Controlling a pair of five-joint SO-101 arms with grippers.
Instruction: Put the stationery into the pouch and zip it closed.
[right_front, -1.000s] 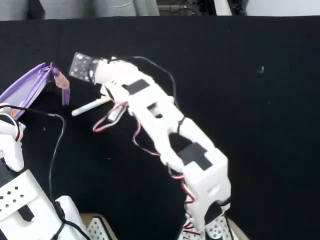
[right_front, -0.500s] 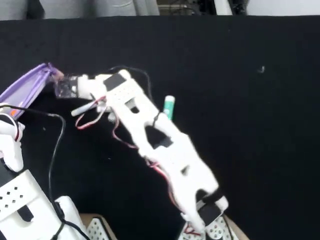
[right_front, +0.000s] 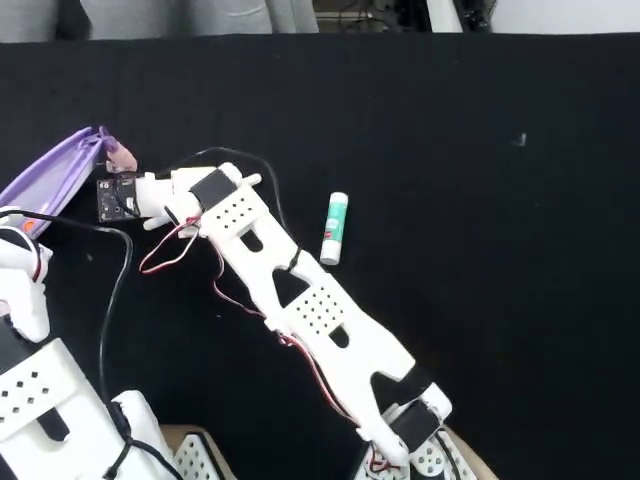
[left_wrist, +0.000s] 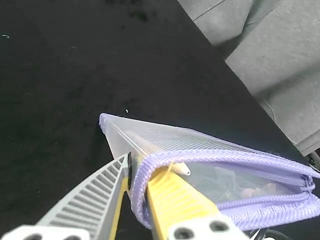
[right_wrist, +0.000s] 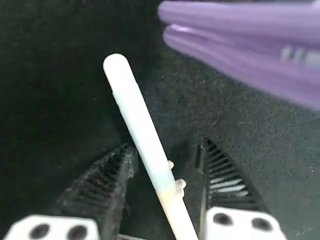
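Note:
A purple-trimmed clear pouch stands on edge at the table's far left, its mouth open. My left gripper is shut on the pouch rim; in the high view its fingers are out of frame. A white tip shows through the clear wall. A white pen lies on the black table just in front of the pouch. My right gripper is low over the pen, open, with one finger on each side. In the high view this gripper is beside the pouch, with the pen's end poking out beneath it.
A green-and-white glue stick lies near the table's middle, to the right of my right arm. A black cable runs from the left arm's base. The table's right half is bare black cloth.
My right arm swung left and lowered toward the pouch, uncovering the glue stick. Its gripper now straddles the pen. The left gripper and pouch stayed put.

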